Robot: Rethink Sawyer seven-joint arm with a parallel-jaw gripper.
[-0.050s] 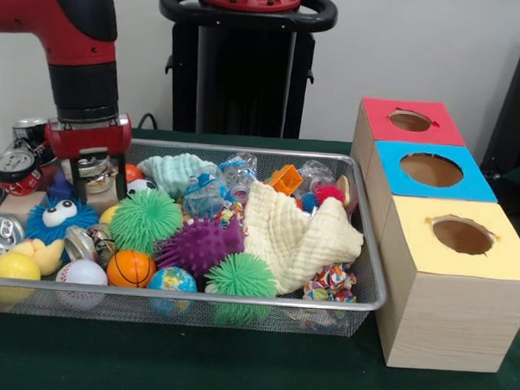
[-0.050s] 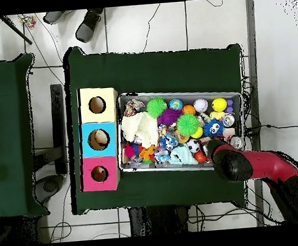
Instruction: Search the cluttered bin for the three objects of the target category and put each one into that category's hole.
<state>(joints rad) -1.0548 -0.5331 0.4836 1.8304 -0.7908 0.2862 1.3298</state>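
Observation:
A wire mesh bin [image 1: 373, 278] [image 2: 180, 92] is packed with toys. Crushed drink cans lie at its left end: one [image 1: 1, 231] by the front, one [image 1: 79, 244] beside the blue googly-eyed toy [image 1: 59, 216], and two more [image 1: 16, 168] at the back. My gripper [image 1: 98, 181] hangs over the bin's back left corner. It is open, with a silvery can [image 1: 93, 172] between its two dark fingers [image 1: 121, 179]. In the overhead view the red arm [image 2: 239, 164] covers the gripper. The wooden box has a red hole [image 1: 410, 120] [image 2: 99, 173], a blue hole [image 1: 431, 170] [image 2: 98, 139] and a yellow hole [image 1: 462, 236] [image 2: 97, 105].
Spiky green [image 1: 144, 218], purple [image 1: 197, 244] and green [image 1: 241, 276] balls, a basketball [image 1: 131, 268], a baseball [image 1: 81, 274], a globe ball [image 1: 172, 280], a yellow ball [image 1: 13, 266] and a cream cloth [image 1: 297, 235] fill the bin. A person's shoes [image 2: 90, 21] show at the overhead view's top edge.

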